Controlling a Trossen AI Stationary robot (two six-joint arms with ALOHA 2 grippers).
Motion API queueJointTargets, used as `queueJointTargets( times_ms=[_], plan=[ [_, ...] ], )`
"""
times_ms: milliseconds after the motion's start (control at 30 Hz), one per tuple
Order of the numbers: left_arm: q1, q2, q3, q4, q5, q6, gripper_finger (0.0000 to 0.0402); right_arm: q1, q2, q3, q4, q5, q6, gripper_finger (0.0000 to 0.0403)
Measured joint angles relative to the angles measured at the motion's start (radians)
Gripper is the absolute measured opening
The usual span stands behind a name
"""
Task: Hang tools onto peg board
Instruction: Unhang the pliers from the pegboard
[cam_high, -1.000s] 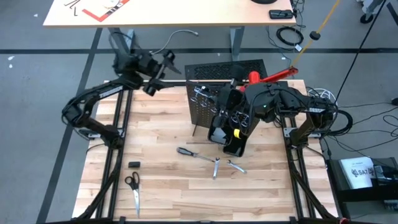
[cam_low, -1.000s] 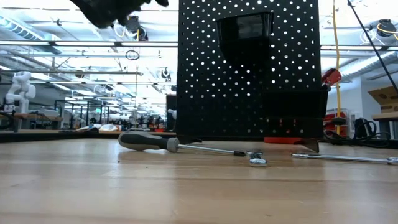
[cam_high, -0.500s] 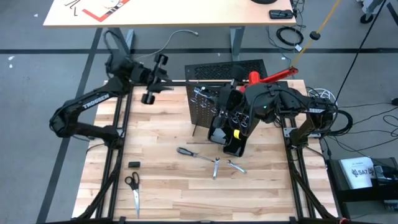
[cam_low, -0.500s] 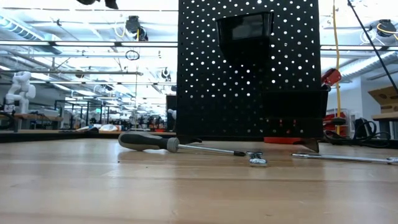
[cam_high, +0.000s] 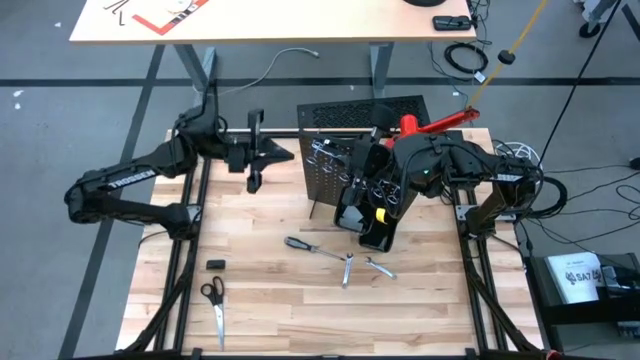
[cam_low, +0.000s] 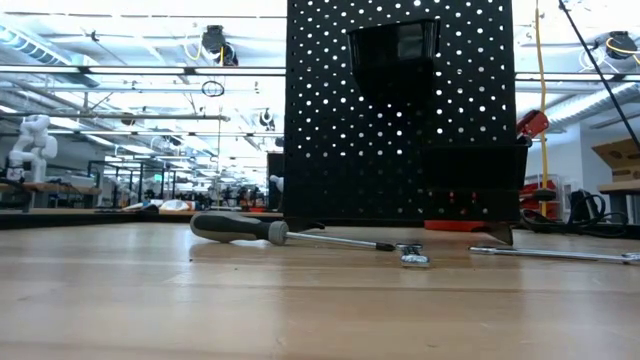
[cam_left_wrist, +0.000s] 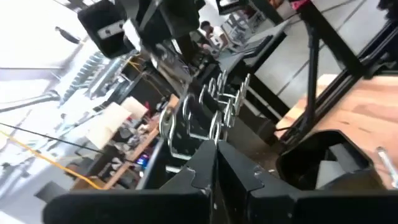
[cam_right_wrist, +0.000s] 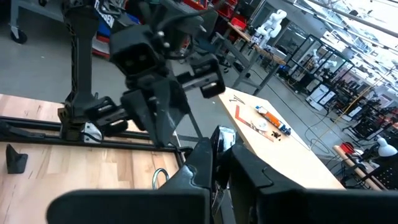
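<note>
Both pairs of jaws were closed. The left gripper hung above the table's far left part, just left of the peg board, its dark fingers pressed together on nothing. The right gripper sat at the top of the board, its fingers meeting too; whether they pinched anything could not be told.

The peg board was an upright black metal sheet dotted with round holes, carrying a row of silver wire rings and a box-shaped black bin. On the pale wooden table in front of it lay a screwdriver with a dark rounded handle and thin steel shaft, beside slim silver wrenches. Black-handled scissors and a small black block lay near the left front corner.
</note>
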Motion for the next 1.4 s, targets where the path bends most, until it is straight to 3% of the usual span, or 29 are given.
queueJointTargets(
  times_ms=[233,500,900,1067,1300,1400],
  plan=[
    [-0.115,0.029,0.000,-0.003,-0.185,0.129,0.0084,0.000,0.000,0.000,0.000,0.000,-0.001,0.0013],
    [-0.150,0.043,0.000,0.077,-0.244,0.135,0.0170,0.000,0.000,0.000,0.001,-0.019,0.000,0.0013],
    [-0.176,0.102,0.000,0.099,-0.269,0.154,0.0182,0.000,0.000,0.000,0.003,-0.023,0.001,0.0013],
    [-0.186,0.127,0.000,0.161,-0.301,0.154,0.0154,0.000,0.000,0.000,0.005,-0.025,0.001,0.0013],
    [-0.186,0.128,0.000,0.166,-0.310,0.150,0.0034,0.000,0.000,0.000,0.005,-0.030,0.001,0.0013],
    [-0.187,0.128,0.000,0.162,-0.302,0.138,0.0015,0.001,0.000,0.000,0.003,-0.031,-0.003,0.0013]
  ],
)
